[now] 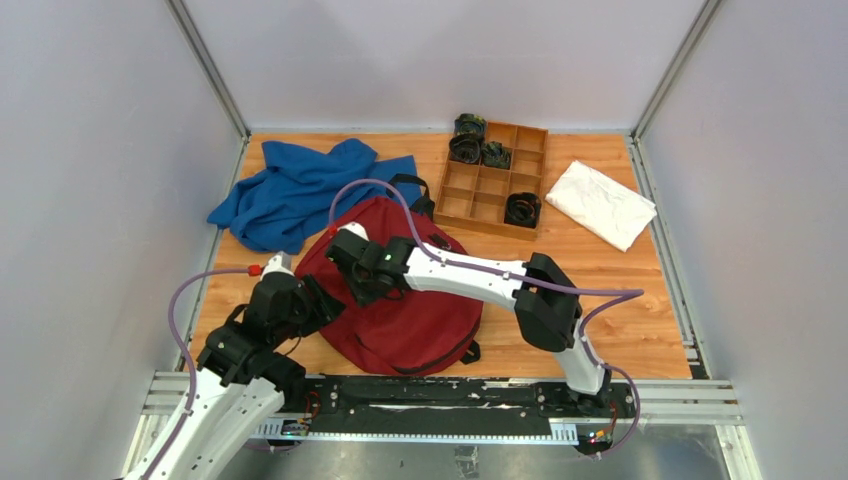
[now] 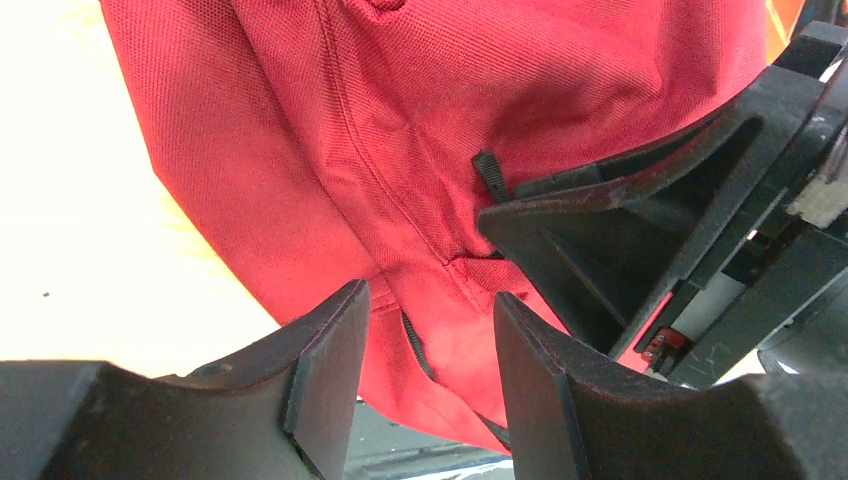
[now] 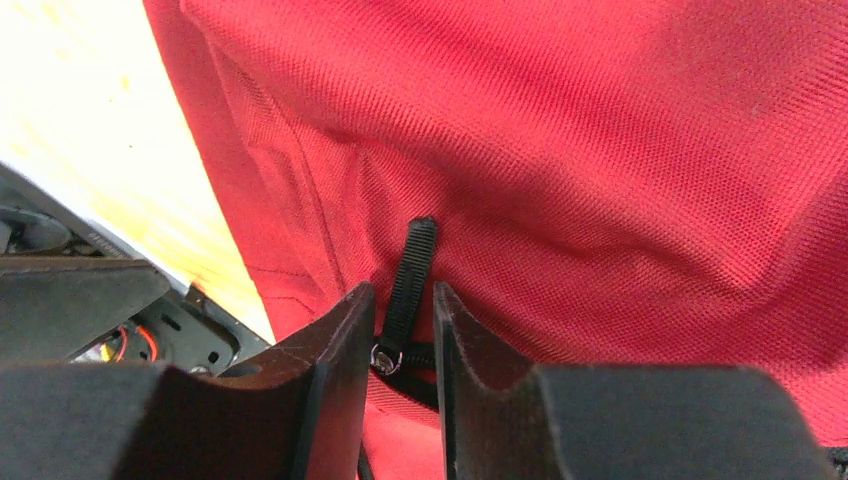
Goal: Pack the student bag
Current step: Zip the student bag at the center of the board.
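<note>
The dark red student bag [image 1: 405,305] lies flat in the middle of the wooden table and fills both wrist views [image 2: 420,130] [image 3: 600,150]. My right gripper [image 1: 357,268] rests on the bag's left part. In the right wrist view the right gripper [image 3: 403,305] has its jaws drawn narrow around the black zipper pull [image 3: 412,270], which sticks up past the fingertips. My left gripper [image 1: 322,303] is at the bag's left edge. In the left wrist view the left gripper [image 2: 430,335] is open, with red fabric and a stretch of black zipper [image 2: 415,345] between its fingers.
A blue cloth garment [image 1: 300,195] lies bunched at the back left, touching the bag. A wooden divided tray [image 1: 480,195] with black coiled items [image 1: 522,208] sits at the back. A folded white cloth [image 1: 602,203] lies at the back right. The right gripper's body [image 2: 650,230] sits close to the left fingers.
</note>
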